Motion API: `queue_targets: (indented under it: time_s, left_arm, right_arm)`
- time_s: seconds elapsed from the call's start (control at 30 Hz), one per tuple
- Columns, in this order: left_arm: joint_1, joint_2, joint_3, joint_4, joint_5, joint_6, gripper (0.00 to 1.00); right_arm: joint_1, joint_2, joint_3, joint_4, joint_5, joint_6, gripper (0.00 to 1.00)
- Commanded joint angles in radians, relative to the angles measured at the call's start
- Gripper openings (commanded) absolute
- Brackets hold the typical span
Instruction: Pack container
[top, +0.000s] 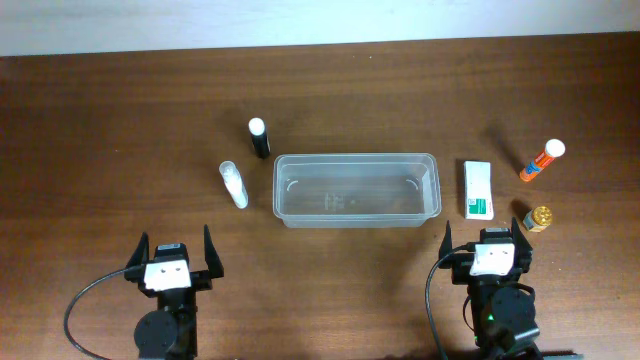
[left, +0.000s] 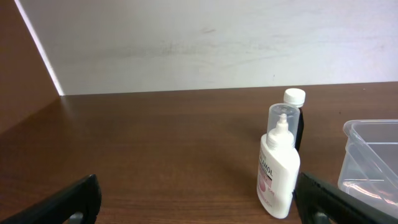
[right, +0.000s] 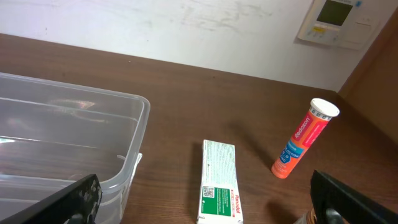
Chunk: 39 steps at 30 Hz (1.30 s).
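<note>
The clear rectangular container (top: 356, 189) stands empty at the table's middle; its corner shows in the left wrist view (left: 371, 163) and its side in the right wrist view (right: 68, 134). A white bottle with a clear cap (top: 233, 184) (left: 278, 169) and a black bottle with a white cap (top: 259, 137) (left: 296, 118) stand left of it. A white-and-green box (top: 478, 189) (right: 219, 182), an orange tube (top: 542, 159) (right: 305, 138) and a small gold-capped jar (top: 540, 218) lie right of it. My left gripper (top: 172, 258) (left: 199, 208) and right gripper (top: 490, 248) (right: 211, 208) are open and empty, near the front edge.
A pale wall borders the table's far edge (top: 320, 40). A wall thermostat (right: 336, 18) shows in the right wrist view. Bare wood lies between the grippers and the objects.
</note>
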Motion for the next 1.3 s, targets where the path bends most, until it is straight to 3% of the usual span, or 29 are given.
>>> queue_targets:
  time_s: [0.0,0.2,0.4,0.47,0.7,0.87,1.17,1.27]
  left_arm:
    - [0.005,-0.009,-0.005,-0.001,0.021,0.019,0.99]
    - [0.005,-0.009,-0.005,0.011,0.079,0.019,0.99]
    - [0.005,-0.009,0.039,0.041,0.400,0.019,0.99]
    - [0.005,-0.009,0.096,0.002,0.468,0.013,1.00]
    - [0.006,0.077,0.491,-0.224,0.430,0.000,0.99]
    - [0.006,0.338,0.824,-0.464,0.380,-0.031,0.99]
    - [0.006,1.112,1.667,-1.220,0.411,0.009,0.99]
    - [0.006,1.310,1.880,-1.396,0.413,0.008,0.99]
  right_arm:
    - [-0.003,-0.001,0.008,-0.008,-0.009,-0.007,0.98]
    - [-0.003,-0.001,0.008,-0.008,-0.009,-0.007,0.98]
    - [-0.003,-0.001,0.008,-0.008,-0.009,-0.007,0.98]
    - [-0.003,-0.001,0.008,-0.008,-0.009,-0.007,0.98]
    - [-0.003,-0.001,0.008,-0.008,-0.009,-0.007,0.98]
    - [-0.003,-0.001,0.008,-0.009,-0.009,-0.007,0.98]
    - [-0.003,-0.001,0.008,-0.008,-0.009,-0.007,0.98]
    - [-0.003,-0.001,0.008,-0.008,-0.009,-0.007,0.98]
